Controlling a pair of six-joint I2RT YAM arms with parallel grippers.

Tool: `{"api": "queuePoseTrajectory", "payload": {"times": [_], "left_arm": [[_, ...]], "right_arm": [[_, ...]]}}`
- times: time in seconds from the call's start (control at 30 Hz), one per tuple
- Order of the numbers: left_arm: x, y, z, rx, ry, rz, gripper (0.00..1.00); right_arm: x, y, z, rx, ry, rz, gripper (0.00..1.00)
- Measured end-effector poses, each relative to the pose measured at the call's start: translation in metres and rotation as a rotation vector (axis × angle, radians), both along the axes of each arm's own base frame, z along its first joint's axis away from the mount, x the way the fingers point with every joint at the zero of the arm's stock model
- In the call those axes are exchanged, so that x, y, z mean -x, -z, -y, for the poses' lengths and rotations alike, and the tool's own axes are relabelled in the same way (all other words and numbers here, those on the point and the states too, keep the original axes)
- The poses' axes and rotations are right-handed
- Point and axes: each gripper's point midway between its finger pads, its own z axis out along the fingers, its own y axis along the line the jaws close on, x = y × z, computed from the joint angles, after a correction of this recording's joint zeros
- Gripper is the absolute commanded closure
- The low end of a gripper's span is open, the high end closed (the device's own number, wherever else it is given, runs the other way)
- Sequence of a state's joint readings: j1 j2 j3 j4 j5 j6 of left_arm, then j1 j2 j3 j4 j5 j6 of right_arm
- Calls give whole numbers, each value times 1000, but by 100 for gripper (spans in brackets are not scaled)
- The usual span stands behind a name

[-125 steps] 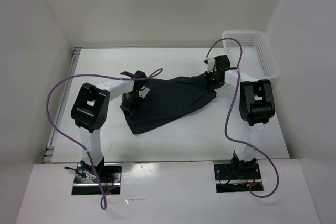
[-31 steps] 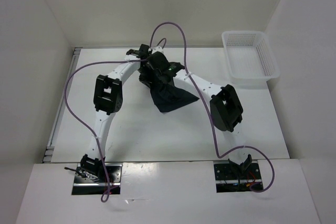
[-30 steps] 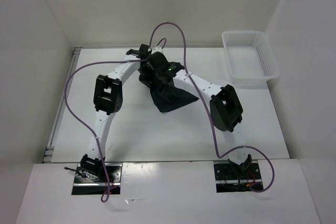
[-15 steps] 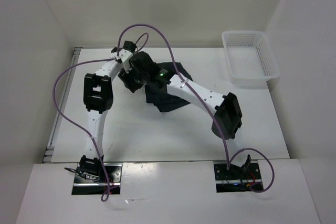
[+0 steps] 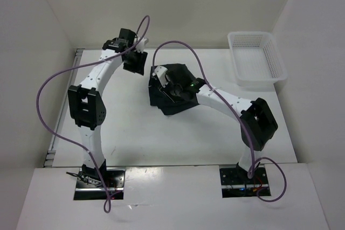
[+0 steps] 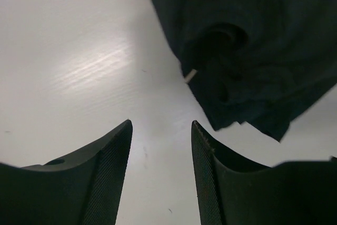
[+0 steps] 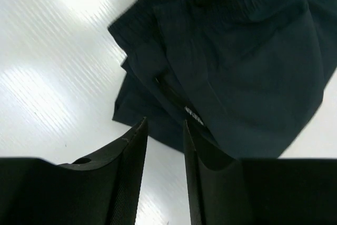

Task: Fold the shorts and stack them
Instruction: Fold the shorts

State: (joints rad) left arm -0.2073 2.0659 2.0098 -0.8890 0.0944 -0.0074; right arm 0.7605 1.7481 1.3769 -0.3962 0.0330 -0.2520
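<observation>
The black shorts (image 5: 171, 107) lie in a folded bundle on the white table, a little behind its middle. In the left wrist view the shorts (image 6: 253, 51) fill the upper right, with a small pale tag at their edge. My left gripper (image 5: 135, 64) hovers to the left of the bundle near the back, open (image 6: 161, 130), with only bare table between its fingers. My right arm reaches across the bundle from the right. The right gripper (image 5: 161, 91) stands open (image 7: 165, 130) over the shorts' (image 7: 237, 51) left edge, holding nothing.
A white mesh basket (image 5: 240, 77) stands at the back right corner of the table. White walls close the table in on the left, back and right. Purple cables loop above both arms.
Both grippers have let go of the shorts and opened. The left arm has drawn away to the back left. The right gripper has shifted left and narrowed its jaws. The bundle now rests on the table.
</observation>
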Motion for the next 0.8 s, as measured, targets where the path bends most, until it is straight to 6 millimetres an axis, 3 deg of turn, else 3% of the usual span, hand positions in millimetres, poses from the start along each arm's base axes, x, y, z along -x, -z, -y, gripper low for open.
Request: {"api": "queuePoseTrajectory", "payload": {"times": [0.07, 0.13, 0.27, 0.33, 0.53, 0.67, 0.8], "left_arm": [[15, 4, 16, 23, 46, -32, 45], [26, 23, 29, 46, 85, -100, 42], [32, 65, 28, 66, 85, -218, 39], [30, 77, 27, 75, 81, -245, 38], [10, 73, 50, 121, 127, -203, 36], [5, 76, 65, 132, 155, -195, 36], [6, 94, 68, 119, 158, -225, 36]], "right_arm": [[-1, 2, -6, -18, -35, 4, 60], [-7, 1, -18, -51, -67, 24, 60], [-25, 12, -42, -80, -106, 48, 53], [-30, 25, -47, -73, -114, 45, 50], [-36, 60, -52, -44, -108, 12, 44], [-47, 61, -57, -48, -84, 30, 44], [-57, 57, -64, -70, -68, 55, 48]]}}
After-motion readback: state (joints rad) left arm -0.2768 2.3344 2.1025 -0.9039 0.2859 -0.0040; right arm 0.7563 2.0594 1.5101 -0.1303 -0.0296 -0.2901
